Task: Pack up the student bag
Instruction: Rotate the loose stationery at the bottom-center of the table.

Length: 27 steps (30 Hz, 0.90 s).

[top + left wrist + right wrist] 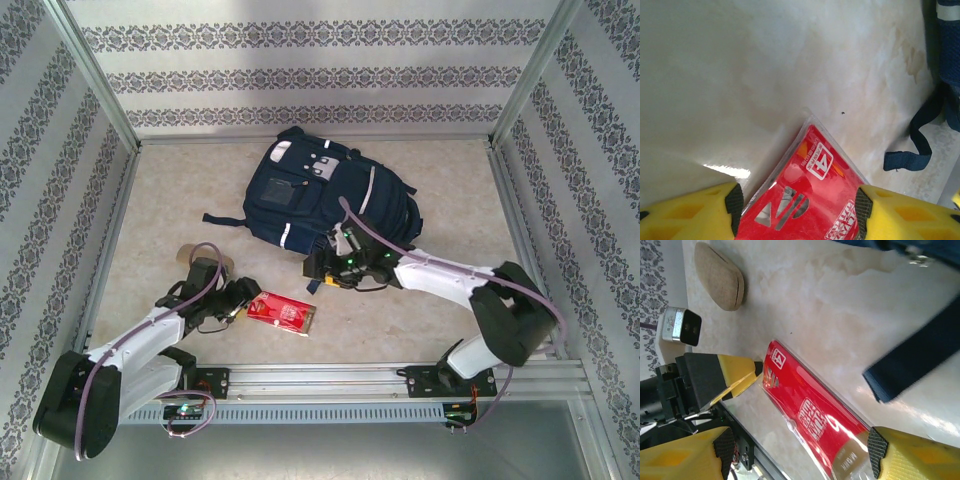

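The student bag (320, 190), navy blue with white stripes, lies flat at the back middle of the table; its edge (951, 50) and a dark strap (920, 135) show in the left wrist view. A red foil packet (283, 313) lies flat on the table in front of it. My left gripper (245, 298) is low at the packet's left end, open, and its yellow fingers (797, 210) straddle the packet (810, 200), pads close to its edges. My right gripper (318, 272) hovers open by the bag's front edge, with its fingers (800, 452) above the packet (810, 420).
A beige oval case (185, 255) lies just behind the left gripper, also seen far left in the right wrist view (720, 275). A bag strap (910, 360) trails on the table near the right gripper. The metal rail (330, 378) runs along the near edge.
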{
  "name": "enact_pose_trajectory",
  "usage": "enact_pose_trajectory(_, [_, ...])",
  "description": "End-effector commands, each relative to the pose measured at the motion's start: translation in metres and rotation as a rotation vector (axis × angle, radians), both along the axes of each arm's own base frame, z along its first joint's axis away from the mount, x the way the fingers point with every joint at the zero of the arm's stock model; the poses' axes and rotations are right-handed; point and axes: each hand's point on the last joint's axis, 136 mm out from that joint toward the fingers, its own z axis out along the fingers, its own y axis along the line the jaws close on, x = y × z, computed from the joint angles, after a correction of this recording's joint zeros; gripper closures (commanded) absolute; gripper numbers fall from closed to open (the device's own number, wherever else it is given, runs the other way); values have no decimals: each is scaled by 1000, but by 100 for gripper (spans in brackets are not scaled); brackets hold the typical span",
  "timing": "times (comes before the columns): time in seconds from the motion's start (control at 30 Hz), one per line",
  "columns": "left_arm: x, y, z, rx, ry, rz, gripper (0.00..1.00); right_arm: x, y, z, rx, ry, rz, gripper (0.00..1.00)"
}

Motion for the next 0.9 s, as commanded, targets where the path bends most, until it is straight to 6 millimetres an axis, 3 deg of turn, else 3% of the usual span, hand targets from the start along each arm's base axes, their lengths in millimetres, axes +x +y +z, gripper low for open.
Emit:
enact_pose_trajectory(0.0, [-22,1,-17,-19,90,10,38,-26,-16,-16,-25,80,-5,29])
enact_pose_trajectory(0.13, [-27,0,-19,-31,100,10,39,-56,-20,-30,-13,162,0,35])
enact_pose_trajectory(0.33, [-34,-4,-18,-48,100,-13,42,-69,-17,-45,-7,184,-6,40])
enact_pose_trajectory(0.53, [-37,-4,-21,-40,97,-22,45,-71,11,-56,29,208,23,42])
enact_pose_trajectory(0.87, [-39,-7,-27,-24,99,-43,47,-57,31,-53,74,186,14,53])
